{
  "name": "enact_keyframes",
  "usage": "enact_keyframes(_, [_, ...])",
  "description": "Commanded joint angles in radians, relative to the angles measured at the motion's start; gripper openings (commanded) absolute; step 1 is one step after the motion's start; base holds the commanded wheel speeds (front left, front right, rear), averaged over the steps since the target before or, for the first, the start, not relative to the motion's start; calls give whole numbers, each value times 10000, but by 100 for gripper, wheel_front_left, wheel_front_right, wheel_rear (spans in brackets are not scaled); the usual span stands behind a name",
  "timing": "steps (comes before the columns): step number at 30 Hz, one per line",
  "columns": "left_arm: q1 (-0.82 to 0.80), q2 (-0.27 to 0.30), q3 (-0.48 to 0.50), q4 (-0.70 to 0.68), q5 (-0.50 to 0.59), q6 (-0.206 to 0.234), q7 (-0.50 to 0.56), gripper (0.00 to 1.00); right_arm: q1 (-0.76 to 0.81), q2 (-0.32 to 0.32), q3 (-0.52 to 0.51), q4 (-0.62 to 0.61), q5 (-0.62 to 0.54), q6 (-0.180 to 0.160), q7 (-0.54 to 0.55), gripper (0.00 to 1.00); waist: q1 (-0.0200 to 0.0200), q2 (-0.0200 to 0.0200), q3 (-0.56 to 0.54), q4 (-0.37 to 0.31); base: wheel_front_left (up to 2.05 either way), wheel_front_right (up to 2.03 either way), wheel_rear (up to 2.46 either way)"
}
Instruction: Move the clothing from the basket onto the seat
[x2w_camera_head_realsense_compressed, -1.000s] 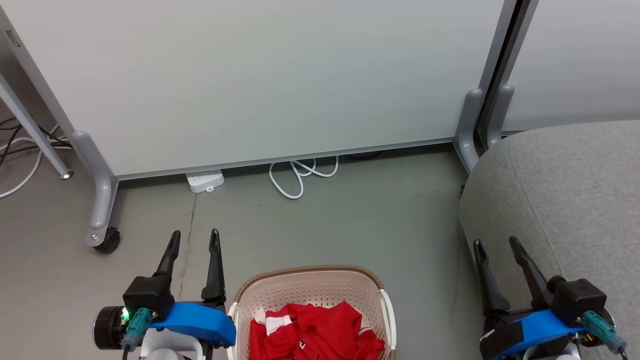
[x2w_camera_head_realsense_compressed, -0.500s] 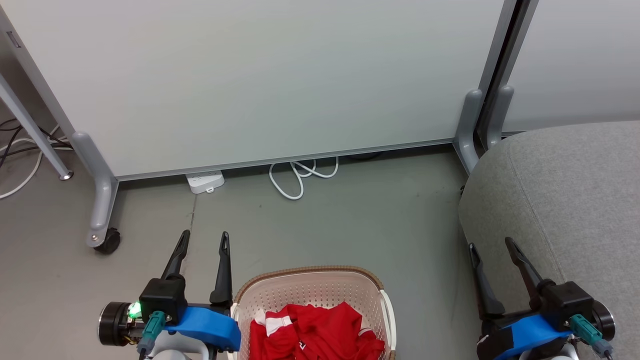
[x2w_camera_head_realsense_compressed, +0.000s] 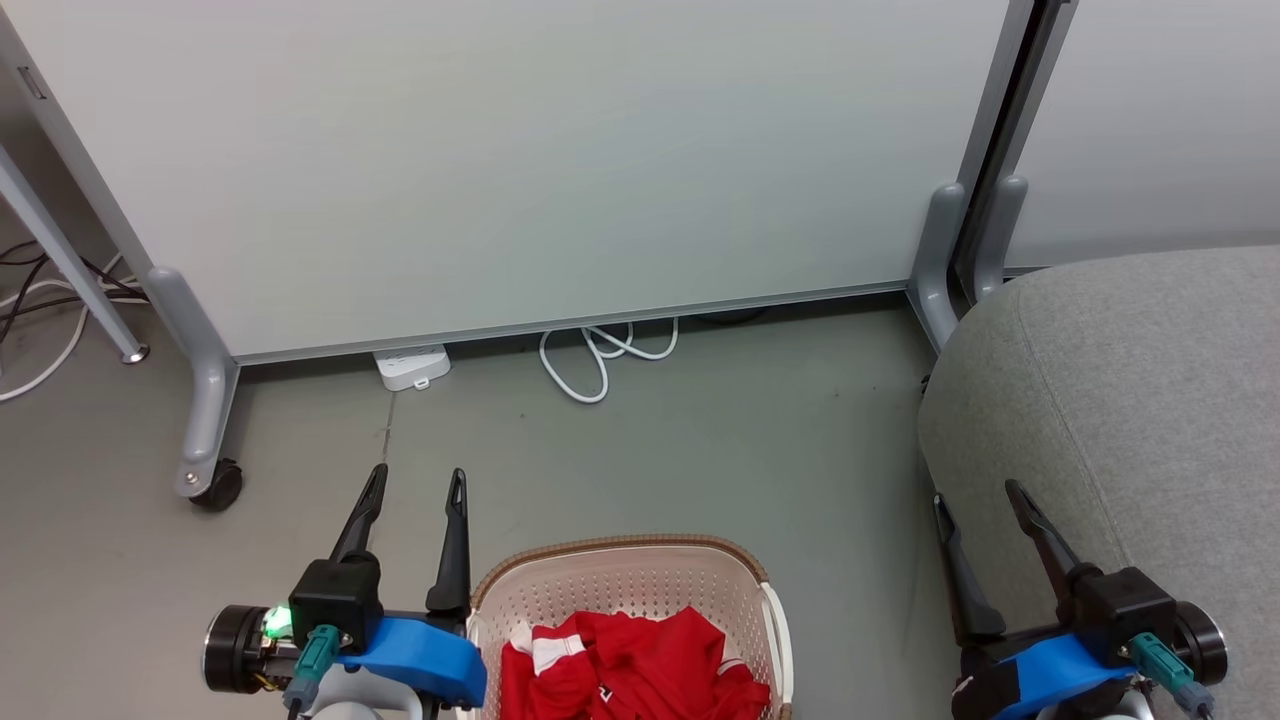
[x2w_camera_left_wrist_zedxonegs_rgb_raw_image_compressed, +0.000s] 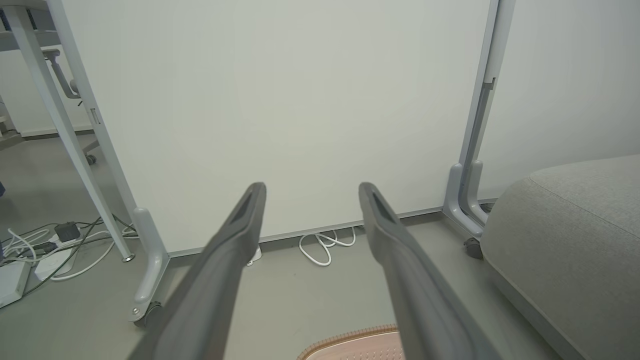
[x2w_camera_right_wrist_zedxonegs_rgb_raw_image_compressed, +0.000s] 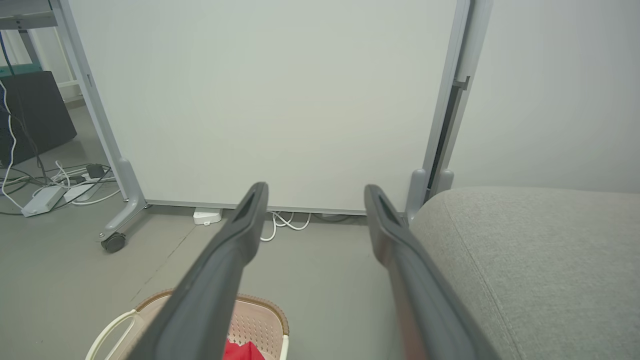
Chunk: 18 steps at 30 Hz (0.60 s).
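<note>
**Both claws open and empty, red clothing lying in the basket**

At the far left, loose cables (x2w_camera_head_realsense_compressed: 40, 300) are seen on the grey floor (x2w_camera_head_realsense_compressed: 700, 450), beside a slanted grey leg. A wide pale partition panel (x2w_camera_head_realsense_compressed: 550, 170) is stood across the back, and its left foot ends in a black caster (x2w_camera_head_realsense_compressed: 218, 487). A white power strip (x2w_camera_head_realsense_compressed: 410, 365) is placed under the lower edge of the panel, and a coiled white cable (x2w_camera_head_realsense_compressed: 600, 355) is laid a little to the right of it.

The left claw (x2w_camera_head_realsense_compressed: 417, 473) is held at the lower left, just beside the basket (x2w_camera_head_realsense_compressed: 620, 548). Its two dark fingers are spread wide apart and nothing is gripped between them. The basket is set on the floor at the bottom centre, between the two claws. The clothing (x2w_camera_head_realsense_compressed: 630, 665), red with white trim, is crumpled inside it.

The right claw (x2w_camera_head_realsense_compressed: 975, 494) is held at the lower right, in front of the edge of the seat (x2w_camera_head_realsense_compressed: 1130, 400). Its fingers are also spread wide and nothing is held. Whether the seat is touched cannot be told. The grey seat is found at the far right, with a strip of floor between it and the basket.
</note>
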Motion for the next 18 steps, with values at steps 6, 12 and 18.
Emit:
enact_keyframes(6, [-125, 1, -26, 64, -66, -47, -52, 100, 29, -58, -39, 70, -47, 4, -51, 100, 0, 0, -9, 17, 0, 0, 0])
enact_keyframes(12, [-386, 1, -277, 339, 15, -256, -51, 100, -54, -58, -22, 81, -105, 4, -51, 100, 0, 0, 109, -78, 0, 0, 0])
enact_keyframes(18, [-978, 2, -770, 1004, 195, -544, -51, 100, -278, -58, 32, 43, -209, 4, -48, 100, 0, 0, 473, -399, 0, 0, 0])
